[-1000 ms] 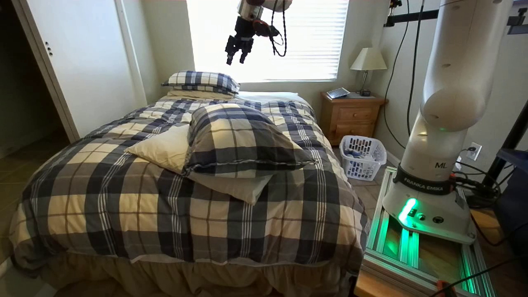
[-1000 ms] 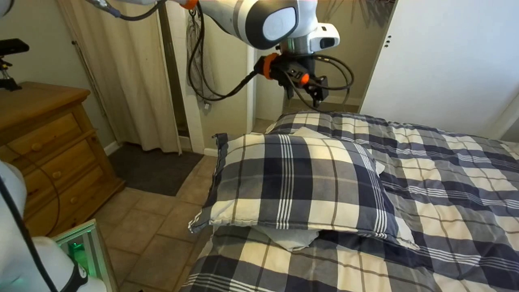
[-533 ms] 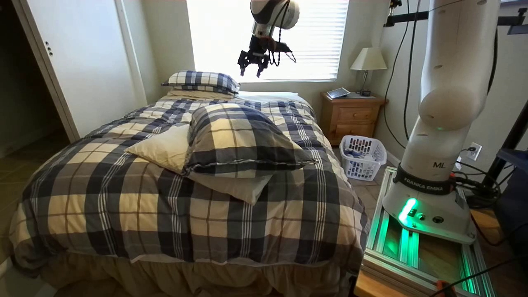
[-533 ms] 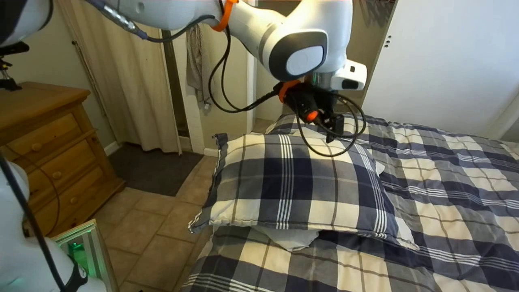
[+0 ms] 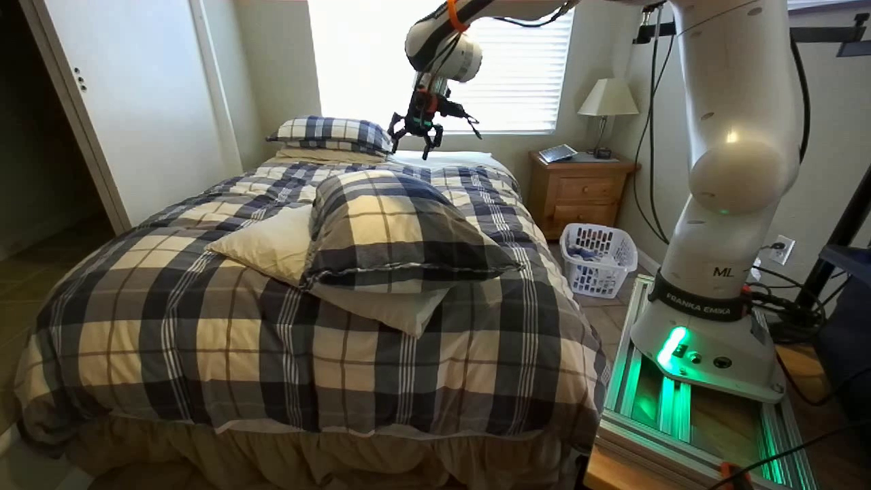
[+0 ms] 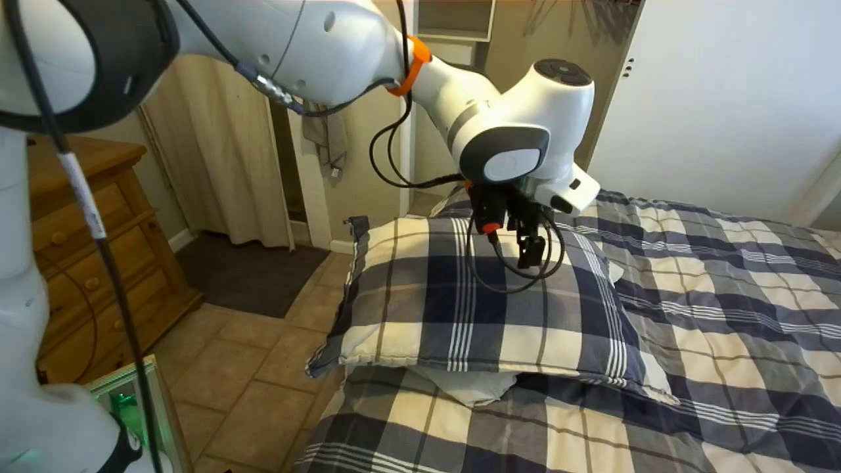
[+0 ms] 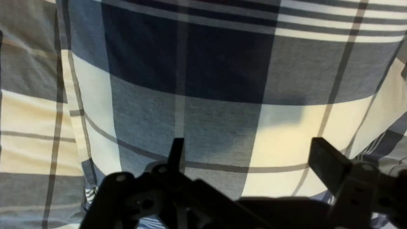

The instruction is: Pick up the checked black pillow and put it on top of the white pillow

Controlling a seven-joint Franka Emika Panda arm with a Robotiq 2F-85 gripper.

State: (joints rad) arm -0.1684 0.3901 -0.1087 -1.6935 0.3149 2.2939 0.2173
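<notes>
The checked black pillow (image 6: 486, 318) lay on top of the white pillow (image 5: 272, 243) — yet the arm was still coming down towards it, not withdrawing — and the end effector (image 7: 247, 152) hung over it, spread and empty, clearance hard to judge.

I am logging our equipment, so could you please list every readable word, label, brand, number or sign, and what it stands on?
"FRANKA EMIKA": on the black band low on the robot arm.
"ML": on the same arm, just above that band.
Too small to read: any marks on the white cable sleeve.
None readable in the wrist view.
</notes>
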